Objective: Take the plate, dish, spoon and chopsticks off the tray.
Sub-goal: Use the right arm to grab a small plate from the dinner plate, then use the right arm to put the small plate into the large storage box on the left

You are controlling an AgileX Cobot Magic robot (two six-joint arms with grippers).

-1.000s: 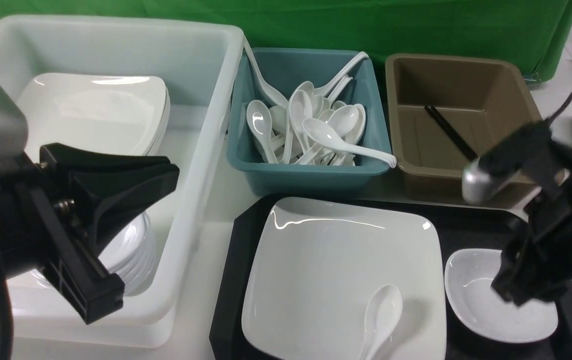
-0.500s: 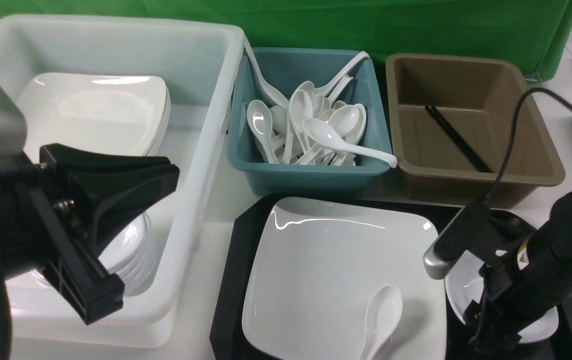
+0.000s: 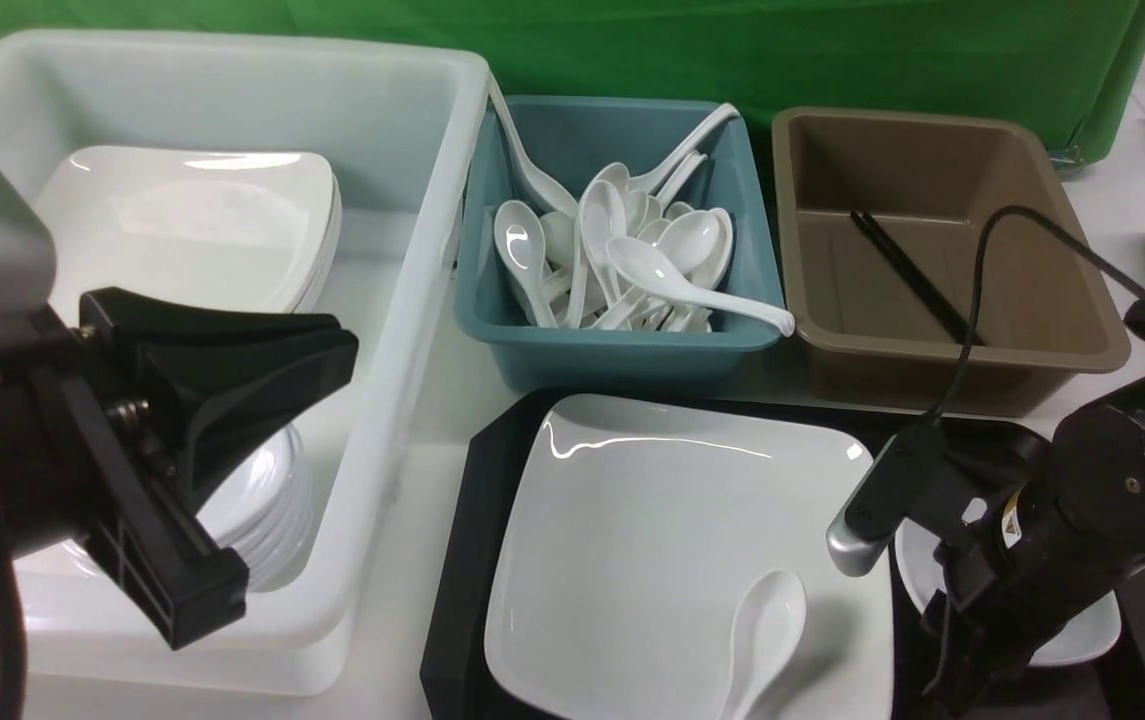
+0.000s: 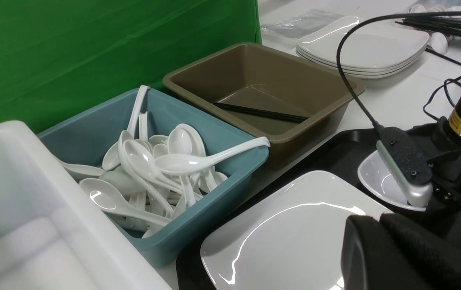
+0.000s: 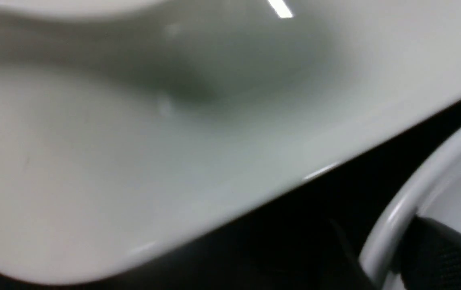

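**My right gripper at the edge of the dish**

My right gripper [image 3: 964, 668] is low at the near left edge of the dish [image 3: 1084, 636], on the right side of the tray [image 3: 460, 560]. One finger [image 5: 447, 253] is inside the rim, but I cannot tell if it grips. My left gripper [image 3: 340, 346] is closed on nothing. The spoon [image 3: 768, 628] lies on the plate [image 3: 662, 520]. The chopsticks [image 3: 912, 275] lie in the far brown tub [image 3: 952, 352].

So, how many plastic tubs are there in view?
3. A white tub holding plates on the robot's left, a teal tub with white soup spoons in the middle, a brown tub with the chopsticks on the right. None seems hidden.
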